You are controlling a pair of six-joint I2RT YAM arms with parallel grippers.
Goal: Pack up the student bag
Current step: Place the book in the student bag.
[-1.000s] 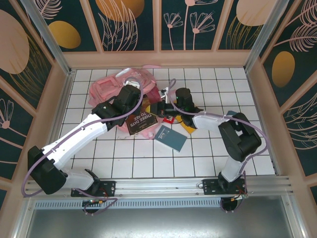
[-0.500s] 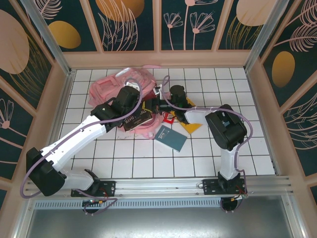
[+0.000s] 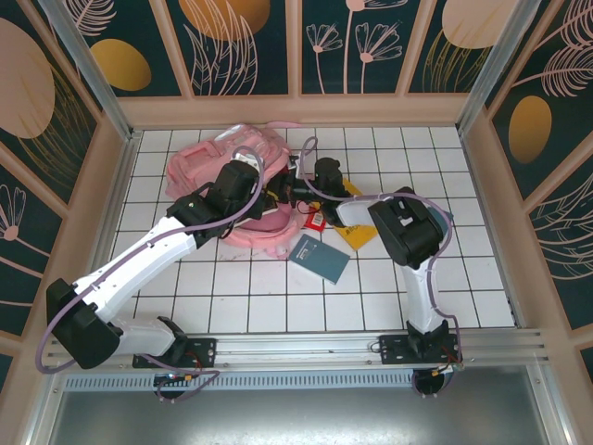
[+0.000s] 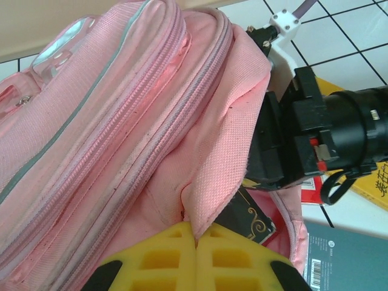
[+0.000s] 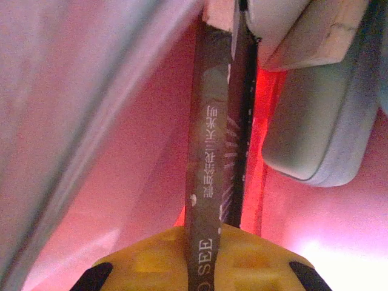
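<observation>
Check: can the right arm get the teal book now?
Probably not yet: the right gripper is shut on a dark book inside the bag. The teal book lies uncovered, so once freed, likely yes.

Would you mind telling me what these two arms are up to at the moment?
The two arms are packing a pink student bag that lies on the tiled table. The left gripper is shut on the fabric edge of the bag's opening, holding the flap up. The right gripper is shut on a dark book and has it inside the bag, with pink fabric all around. A teal book and a flat yellow item lie on the table beside the bag, not yet packed.
</observation>
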